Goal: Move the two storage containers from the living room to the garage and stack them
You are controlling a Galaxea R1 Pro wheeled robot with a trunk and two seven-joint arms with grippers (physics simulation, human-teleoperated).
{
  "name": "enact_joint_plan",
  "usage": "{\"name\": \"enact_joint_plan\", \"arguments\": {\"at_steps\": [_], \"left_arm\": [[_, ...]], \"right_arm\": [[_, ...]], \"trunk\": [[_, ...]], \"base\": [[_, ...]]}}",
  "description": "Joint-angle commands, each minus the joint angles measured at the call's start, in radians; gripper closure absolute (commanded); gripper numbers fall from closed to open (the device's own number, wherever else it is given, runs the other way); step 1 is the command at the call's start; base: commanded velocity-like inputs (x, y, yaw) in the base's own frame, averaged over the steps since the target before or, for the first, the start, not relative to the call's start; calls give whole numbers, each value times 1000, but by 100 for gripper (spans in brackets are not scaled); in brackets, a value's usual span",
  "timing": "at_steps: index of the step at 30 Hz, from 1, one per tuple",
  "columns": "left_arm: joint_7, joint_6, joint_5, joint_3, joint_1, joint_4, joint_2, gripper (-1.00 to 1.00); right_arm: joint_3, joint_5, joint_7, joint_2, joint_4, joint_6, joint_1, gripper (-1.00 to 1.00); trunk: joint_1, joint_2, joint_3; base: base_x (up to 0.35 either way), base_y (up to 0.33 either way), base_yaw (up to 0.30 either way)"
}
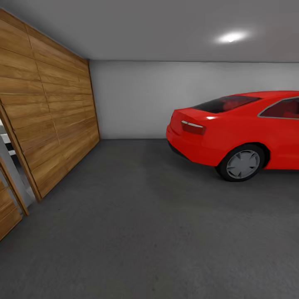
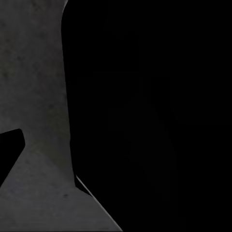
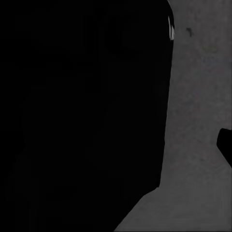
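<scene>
I am in the garage, facing its dark grey concrete floor (image 1: 137, 232). The two storage containers are out of view. In the left wrist view a large black shape (image 2: 145, 116) covers most of the picture, with speckled concrete floor (image 2: 34, 96) beside it and a small dark tip (image 2: 9, 150) at the edge. The right wrist view is much the same: a black mass (image 3: 82, 116), concrete floor (image 3: 198, 96) and a small dark tip (image 3: 226, 145). I cannot tell how either gripper's jaws stand.
A slatted wooden door (image 1: 54, 116) runs along the left, with a gap at its near end. A red car (image 1: 236, 128) is parked at the right, tail toward the middle. A plain white wall (image 1: 133, 99) closes the back. Open floor lies between door and car.
</scene>
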Motion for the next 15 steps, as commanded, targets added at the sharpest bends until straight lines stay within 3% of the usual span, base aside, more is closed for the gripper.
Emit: {"name": "enact_joint_plan", "arguments": {"at_steps": [1, 15], "left_arm": [[-2, -6, 2, 1, -2, -6, 6, -100], [-2, -23, 2, -1, -2, -33, 8, -100]], "right_arm": [[6, 6, -2, -3, 0, -6, -2, -100], [7, 8, -2, -4, 0, -5, -2, -100]], "trunk": [[0, 0, 0], [0, 0, 0]], "base": [[0, 0, 0], [0, 0, 0]]}}
